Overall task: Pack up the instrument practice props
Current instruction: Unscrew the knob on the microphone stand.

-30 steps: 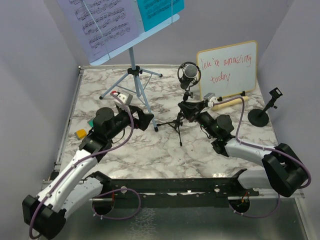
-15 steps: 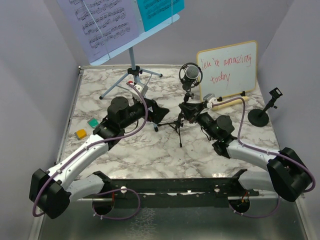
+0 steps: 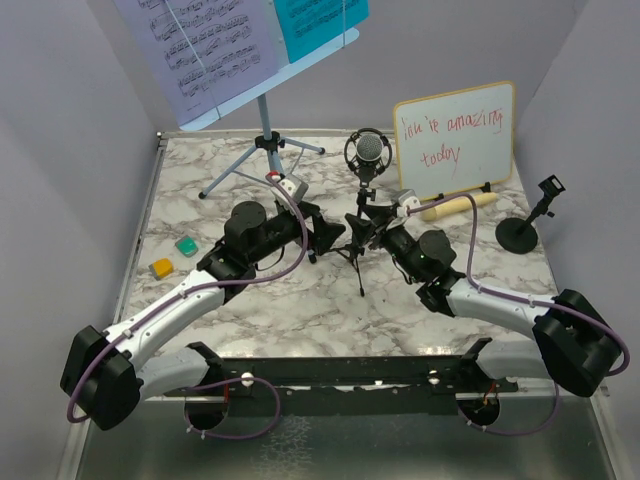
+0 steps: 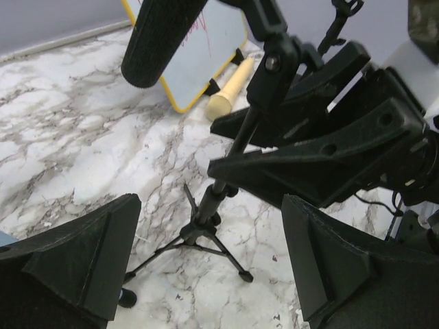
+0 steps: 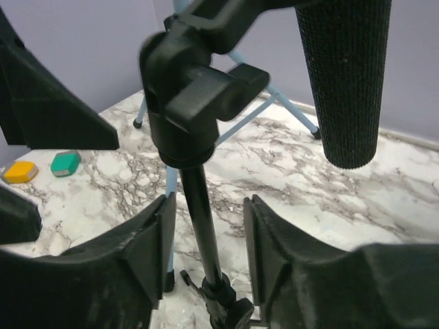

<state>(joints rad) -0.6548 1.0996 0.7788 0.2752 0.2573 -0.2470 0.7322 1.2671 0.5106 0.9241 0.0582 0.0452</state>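
Right fingers (image 5: 147, 253): apart, straddling the pole of the black studio microphone with small tripod (image 4: 212, 199), mid-tabletop (image 3: 300, 310).
Left fingers (image 4: 89, 247): wide apart, at its 9 o'clock.
Packed: nothing, I'd judge.
Left to pack: light-blue perforated music rack (image 3: 265, 140), 11 o'clock; cream handheld microphone (image 3: 455, 207), 2 o'clock.

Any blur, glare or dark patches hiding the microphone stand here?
Top external: even light, sharp, no glare on the black studio microphone. Left wrist: the left gripper's fingers are near-black, microphone head soft. Right wrist: the stand's clamp is slightly blurred, close to the lens.
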